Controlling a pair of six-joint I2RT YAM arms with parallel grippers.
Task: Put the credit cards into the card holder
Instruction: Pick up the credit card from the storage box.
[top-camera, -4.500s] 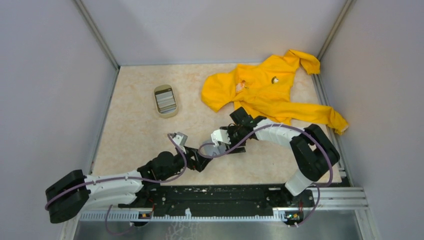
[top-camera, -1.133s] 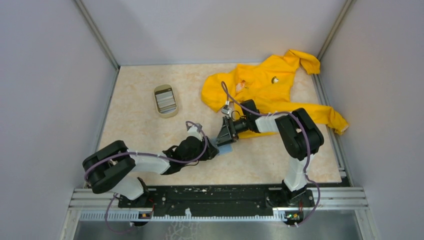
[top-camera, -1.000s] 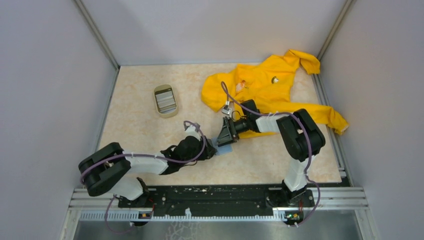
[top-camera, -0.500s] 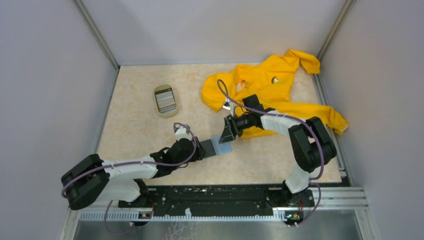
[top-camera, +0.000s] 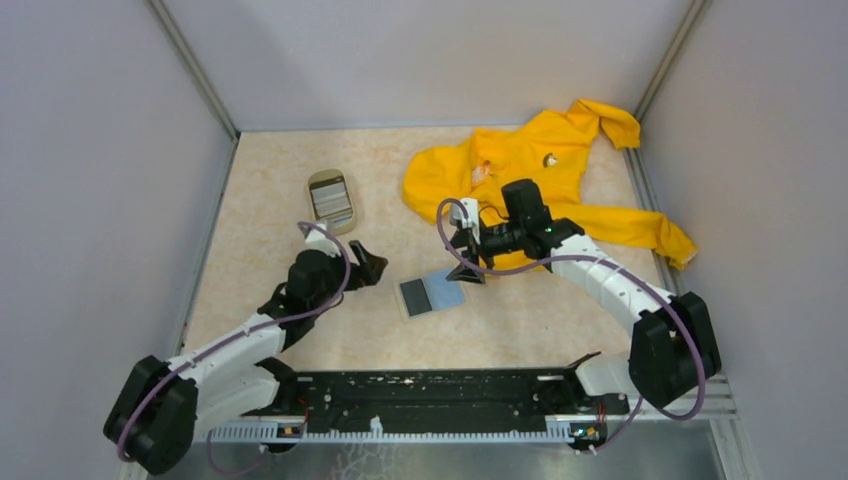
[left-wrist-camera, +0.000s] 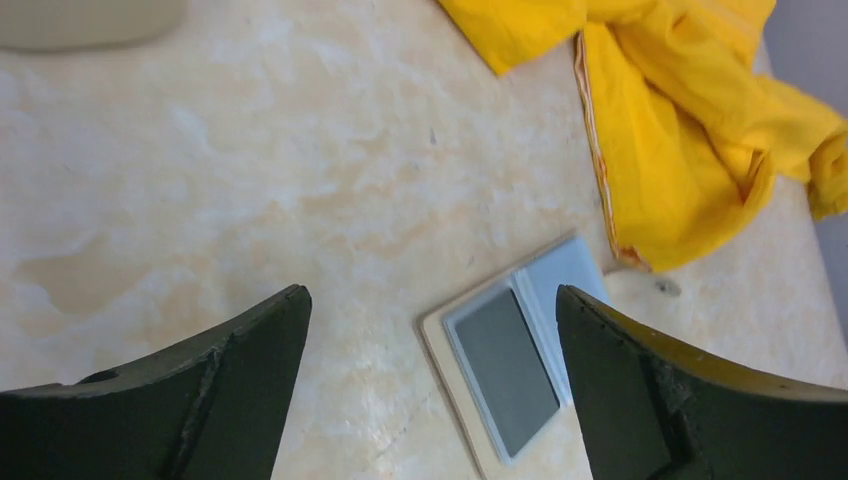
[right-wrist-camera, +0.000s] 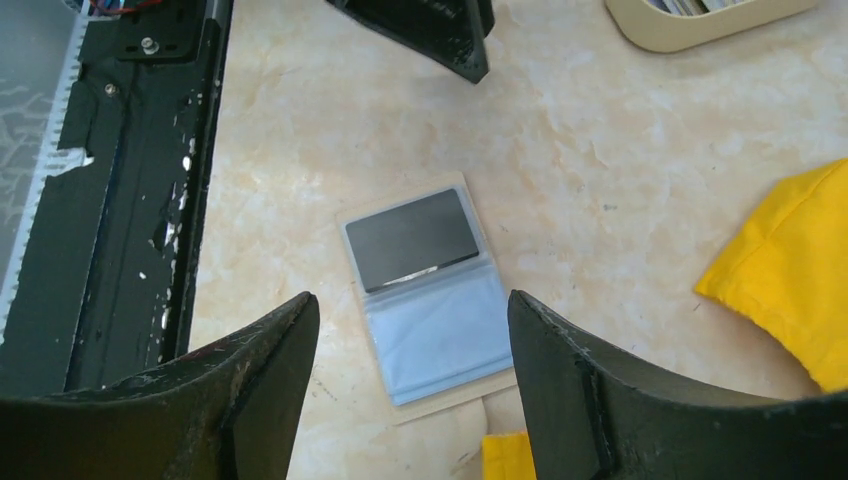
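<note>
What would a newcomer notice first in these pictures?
A bright yellow garment lies crumpled at the far right. In the middle, an open card holder shows a dark grey card and a light blue card; the left pincer and the right pincer hang open, empty.

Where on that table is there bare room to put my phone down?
Bare: the far strip between the beige tray and the back wall, and the near strip between the open card holder and the black rail. Crowded: the far right under the yellow garment, and the middle, where the left arm and right arm flank the holder.
</note>
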